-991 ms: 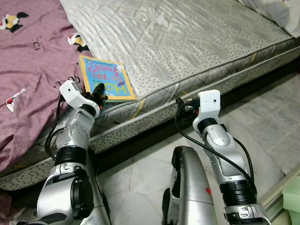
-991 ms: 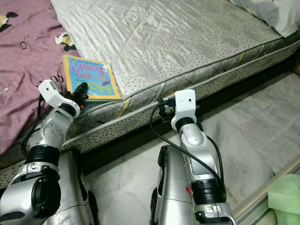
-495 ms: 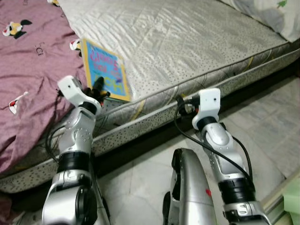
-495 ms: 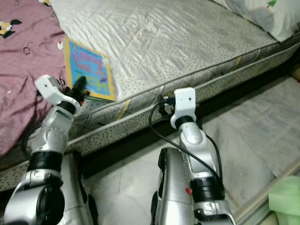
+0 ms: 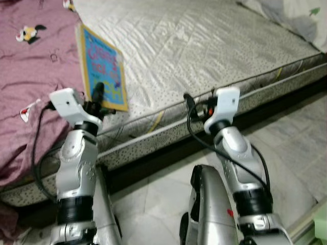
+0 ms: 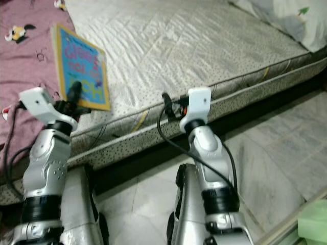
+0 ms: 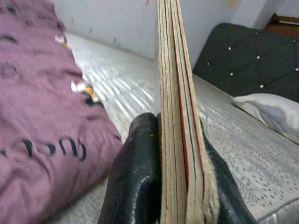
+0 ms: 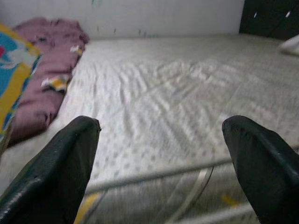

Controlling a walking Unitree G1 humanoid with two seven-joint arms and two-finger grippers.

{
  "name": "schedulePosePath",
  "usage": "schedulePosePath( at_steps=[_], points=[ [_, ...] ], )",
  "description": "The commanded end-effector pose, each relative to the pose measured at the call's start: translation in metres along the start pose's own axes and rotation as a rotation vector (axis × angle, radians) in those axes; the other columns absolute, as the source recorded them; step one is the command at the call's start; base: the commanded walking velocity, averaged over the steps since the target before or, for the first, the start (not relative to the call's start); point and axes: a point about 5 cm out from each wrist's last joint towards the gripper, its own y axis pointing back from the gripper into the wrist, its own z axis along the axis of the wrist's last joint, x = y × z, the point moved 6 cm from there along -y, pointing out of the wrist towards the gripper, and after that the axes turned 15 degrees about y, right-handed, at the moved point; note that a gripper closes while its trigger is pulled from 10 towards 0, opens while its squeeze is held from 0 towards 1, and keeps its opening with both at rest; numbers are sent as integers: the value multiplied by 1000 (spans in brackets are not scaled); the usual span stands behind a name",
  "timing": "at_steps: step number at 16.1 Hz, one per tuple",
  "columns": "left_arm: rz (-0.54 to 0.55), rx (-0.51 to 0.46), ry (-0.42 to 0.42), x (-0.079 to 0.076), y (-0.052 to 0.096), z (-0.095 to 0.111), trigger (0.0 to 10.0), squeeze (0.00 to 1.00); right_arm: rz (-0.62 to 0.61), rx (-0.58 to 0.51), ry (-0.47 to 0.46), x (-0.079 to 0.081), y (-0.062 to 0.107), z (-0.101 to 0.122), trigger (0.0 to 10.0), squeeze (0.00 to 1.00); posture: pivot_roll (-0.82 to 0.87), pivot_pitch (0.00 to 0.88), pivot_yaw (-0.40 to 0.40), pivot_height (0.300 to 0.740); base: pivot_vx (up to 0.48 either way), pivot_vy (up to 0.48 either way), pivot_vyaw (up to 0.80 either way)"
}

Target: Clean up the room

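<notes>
Bright blue with a yellow border, the picture book (image 5: 101, 69) stands tipped up on its edge above the mattress (image 5: 204, 46), near the mattress's front edge and just beside the purple blanket (image 5: 36, 76) that covers the mattress's left part. The left hand (image 5: 97, 93) pinches the book's lower edge — in the left wrist view both black fingers (image 7: 135, 186) press flat against the stacked cardboard pages, one on each side. The cover faces out over the grey quilted mattress, its pink and yellow lettering blurred.

The right hand (image 8: 159, 163) hangs at the mattress's front edge, well apart from the book, its two fingers spread wide with nothing between them — past them lies bare quilting. A white pillow (image 6: 286, 20) rests at the mattress's far right corner, and a dark tufted headboard (image 7: 243, 56) rises behind the mattress. Pale marble floor (image 5: 296, 148) runs along the front of the mattress, under the robot's arms.
</notes>
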Motion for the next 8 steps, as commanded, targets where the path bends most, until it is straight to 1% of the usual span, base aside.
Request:
schedulePosePath(
  at_steps=[1,2,4,6,8],
  points=[
    [-33,-53,-36,-10,0,14,0,0,-12,-12,-8,-6,-2,3,10000,0,-29,0,-30,496,0,0,0],
    [8,-58,-85,-5,4,17,10000,0,-14,-17,-12,-7,-3,3,10000,0,-24,0,-32,510,0,0,0],
    [38,-71,-132,0,8,20,10000,0,-20,-14,-40,-6,-4,3,10000,0,-21,0,-32,535,0,0,0],
    [49,-76,-169,2,12,21,10000,0,-15,-21,-41,-3,-5,4,10000,0,-16,0,-30,559,0,0,0],
    [52,-78,-180,2,13,21,10000,0,-14,-26,-42,-3,-6,5,10000,0,-16,0,-30,578,0,0,0]
  ],
)
